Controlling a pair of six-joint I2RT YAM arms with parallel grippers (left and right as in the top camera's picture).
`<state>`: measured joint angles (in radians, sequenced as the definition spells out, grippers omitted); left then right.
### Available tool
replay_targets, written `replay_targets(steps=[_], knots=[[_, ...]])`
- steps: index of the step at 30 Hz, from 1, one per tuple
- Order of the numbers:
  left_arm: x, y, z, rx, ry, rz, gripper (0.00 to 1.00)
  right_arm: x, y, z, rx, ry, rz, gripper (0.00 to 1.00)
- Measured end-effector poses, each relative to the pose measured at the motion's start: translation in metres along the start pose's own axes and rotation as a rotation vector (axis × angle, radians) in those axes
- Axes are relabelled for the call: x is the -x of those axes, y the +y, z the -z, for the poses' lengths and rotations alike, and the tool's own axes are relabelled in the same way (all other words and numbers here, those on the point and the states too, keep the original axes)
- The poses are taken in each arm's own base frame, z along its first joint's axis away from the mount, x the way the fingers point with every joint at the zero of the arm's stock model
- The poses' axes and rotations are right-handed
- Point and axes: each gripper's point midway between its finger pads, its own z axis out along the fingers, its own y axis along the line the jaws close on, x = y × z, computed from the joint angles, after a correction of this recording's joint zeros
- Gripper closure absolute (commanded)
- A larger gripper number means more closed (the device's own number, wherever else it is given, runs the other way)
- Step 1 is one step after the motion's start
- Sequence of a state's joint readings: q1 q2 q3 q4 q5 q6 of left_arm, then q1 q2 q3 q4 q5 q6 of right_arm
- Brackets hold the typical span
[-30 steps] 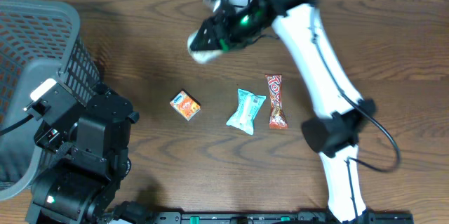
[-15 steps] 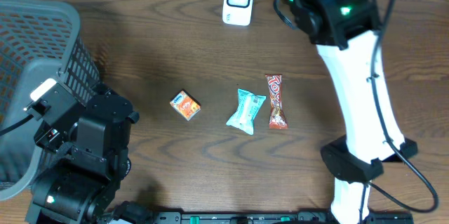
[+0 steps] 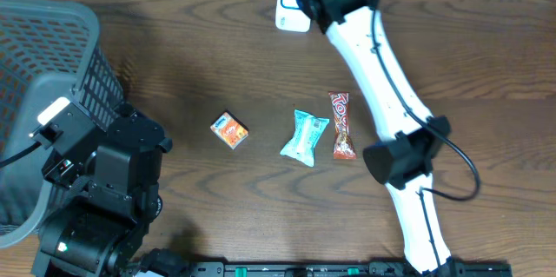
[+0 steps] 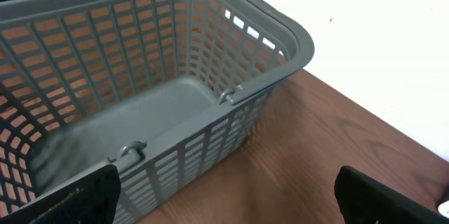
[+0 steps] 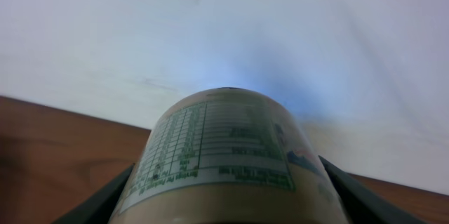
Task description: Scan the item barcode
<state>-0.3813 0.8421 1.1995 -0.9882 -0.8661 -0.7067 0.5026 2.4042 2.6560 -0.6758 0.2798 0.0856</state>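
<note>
Got the labelled tub clenched between the right fingers, held up right by the white scanner at the far edge of the bench. Seeing only a nutrition panel from the wrist view, no barcode anywhere, so probably need to roll the wrist until the bars face the scanner window. Go slow on that turn, keep the tub square and close to the scanner, then hold a beat for the read. Don't loosen the squeeze mid-roll; looks smooth and round, could slip.

Further out from the scanner, toward the near side: red candy bar, teal packet, orange box, all well apart from it. Farther again from the scanner, left fingers spread wide, holding nothing, pointed at the grey basket.
</note>
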Motion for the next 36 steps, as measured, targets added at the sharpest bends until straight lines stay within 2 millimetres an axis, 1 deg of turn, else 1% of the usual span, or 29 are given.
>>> replay_targets(steps=[3, 4, 6, 9, 10, 13, 15, 20, 27, 32, 36], knots=[[0.0, 0.0, 0.0, 0.0, 0.0, 0.001, 0.02, -0.025, 0.001, -0.034, -0.042, 0.002, 0.008, 0.4], [0.0, 0.0, 0.0, 0.0, 0.0, 0.0, 0.02, -0.032, 0.001, -0.043, -0.054, 0.004, 0.011, 0.4], [0.0, 0.0, 0.0, 0.0, 0.0, 0.0, 0.02, -0.047, 0.0, -0.058, -0.081, 0.012, 0.016, 0.4], [0.0, 0.0, 0.0, 0.0, 0.0, 0.0, 0.02, -0.061, -0.005, -0.072, -0.135, 0.015, 0.022, 0.42], [0.0, 0.0, 0.0, 0.0, 0.0, 0.0, 0.02, -0.065, -0.008, -0.074, -0.157, 0.015, 0.024, 0.42], [0.0, 0.0, 0.0, 0.0, 0.0, 0.0, 0.02, -0.065, -0.016, -0.074, -0.206, 0.011, 0.025, 0.42], [0.0, 0.0, 0.0, 0.0, 0.0, 0.0, 0.02, -0.059, -0.021, -0.073, -0.236, -0.015, 0.015, 0.42], [0.0, 0.0, 0.0, 0.0, 0.0, 0.0, 0.02, -0.053, -0.023, -0.077, -0.257, -0.062, -0.005, 0.41], [0.0, 0.0, 0.0, 0.0, 0.0, 0.0, 0.02, -0.067, -0.026, -0.096, -0.3, -0.102, -0.024, 0.42], [0.0, 0.0, 0.0, 0.0, 0.0, 0.0, 0.02, -0.075, -0.035, -0.101, -0.364, -0.11, -0.028, 0.43], [0.0, 0.0, 0.0, 0.0, 0.0, 0.0, 0.02, -0.084, -0.036, -0.106, -0.384, -0.104, -0.025, 0.43]])
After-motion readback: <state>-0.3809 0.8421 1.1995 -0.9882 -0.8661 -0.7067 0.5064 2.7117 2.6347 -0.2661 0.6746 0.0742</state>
